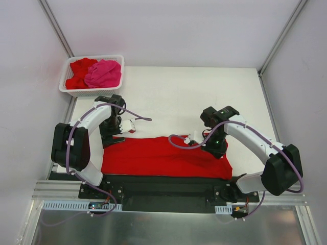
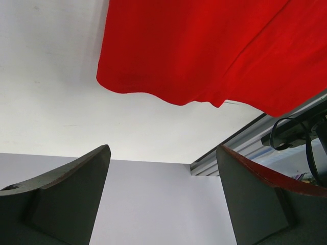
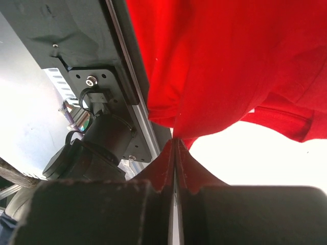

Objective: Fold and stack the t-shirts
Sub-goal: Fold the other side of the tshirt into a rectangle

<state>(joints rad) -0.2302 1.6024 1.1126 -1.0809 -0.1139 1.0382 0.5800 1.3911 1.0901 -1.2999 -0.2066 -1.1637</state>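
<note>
Because the right claw [image 3: 175, 145] is pressed together on only a thin fold of the red t-shirt [image 1: 163, 157], which lies spread along the near edge of the surface [image 1: 194, 97], the cloth may slip out; the left claw [image 2: 162, 150], spread and empty, holds nothing, so a fold could skew.

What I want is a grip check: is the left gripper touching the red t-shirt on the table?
Apart. The left wrist view shows the left gripper open, with bare white table between it and the red t-shirt.
</note>
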